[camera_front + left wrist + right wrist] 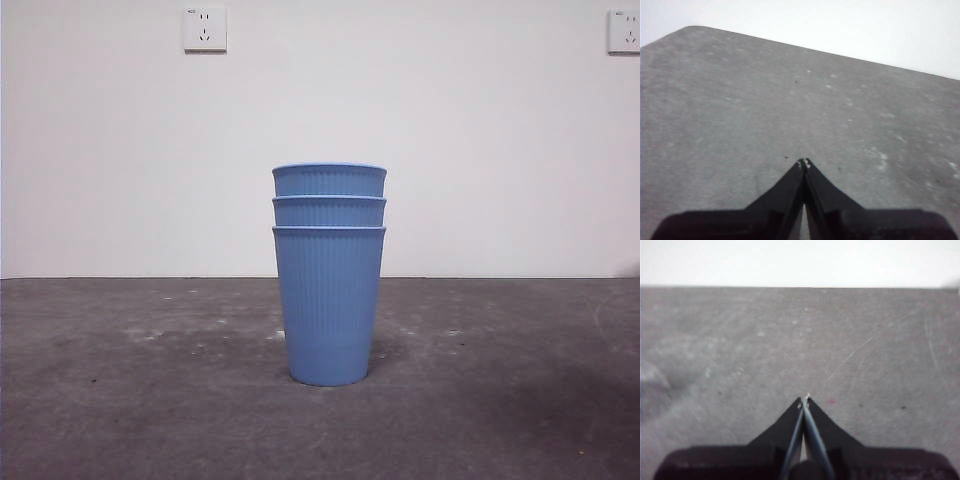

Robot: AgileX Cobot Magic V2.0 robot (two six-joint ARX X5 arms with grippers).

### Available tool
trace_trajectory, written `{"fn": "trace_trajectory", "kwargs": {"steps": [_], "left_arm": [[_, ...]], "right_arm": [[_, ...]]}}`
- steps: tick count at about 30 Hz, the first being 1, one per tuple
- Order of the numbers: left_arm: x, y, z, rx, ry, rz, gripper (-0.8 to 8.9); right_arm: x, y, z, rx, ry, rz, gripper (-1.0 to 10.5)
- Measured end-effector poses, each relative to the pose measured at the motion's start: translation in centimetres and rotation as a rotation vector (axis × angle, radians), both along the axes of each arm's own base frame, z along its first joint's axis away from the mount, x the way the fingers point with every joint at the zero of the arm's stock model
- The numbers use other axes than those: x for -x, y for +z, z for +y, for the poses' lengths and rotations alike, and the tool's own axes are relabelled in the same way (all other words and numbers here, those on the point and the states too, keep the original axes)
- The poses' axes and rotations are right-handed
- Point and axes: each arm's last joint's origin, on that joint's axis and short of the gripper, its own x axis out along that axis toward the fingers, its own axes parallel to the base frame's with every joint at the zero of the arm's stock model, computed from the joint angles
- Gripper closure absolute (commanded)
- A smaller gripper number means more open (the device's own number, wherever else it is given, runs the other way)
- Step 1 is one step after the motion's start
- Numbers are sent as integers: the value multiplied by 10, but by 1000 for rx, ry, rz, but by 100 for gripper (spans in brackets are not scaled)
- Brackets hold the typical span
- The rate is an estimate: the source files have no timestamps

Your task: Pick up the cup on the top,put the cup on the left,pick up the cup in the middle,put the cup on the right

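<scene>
Three ribbed blue cups stand nested in one stack at the middle of the grey table in the front view. The top cup (329,180) sits in the middle cup (329,211), which sits in the bottom cup (329,305). No arm shows in the front view. My left gripper (803,162) is shut and empty over bare table. My right gripper (805,399) is shut and empty over bare table. Neither wrist view shows the cups.
The grey table (120,400) runs to a white wall with two sockets, one at the upper left (205,29) and one at the upper right (624,31). The table's far edge shows in both wrist views.
</scene>
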Motion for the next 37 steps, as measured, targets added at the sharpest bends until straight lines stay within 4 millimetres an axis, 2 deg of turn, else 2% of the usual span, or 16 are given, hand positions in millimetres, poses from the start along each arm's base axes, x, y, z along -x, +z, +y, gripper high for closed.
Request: {"fn": "trace_trajectory", "kwargs": {"steps": [8,11,16,22,30,37], "left_arm": [[1,2,-5,125,-145,9,821],[4,11,-7,177,-191,9,821],[13,46,-9,204,-235,-47,821],[21,81,-11,220,-291,-30,821],[10,130,-15,190,-495,87,821],[-3,167,-20,135,-685,163,822]], "right_arm": [[0,1,1,-353,-27,43,959],[1,10,2,-426,-12,45,959],[5,46,3,-481,25,12,960],[0,89,5,-491,101,159,959],[-13,155,10,-383,320,371,959],[-19,192,18,-243,508,489,959]]}}
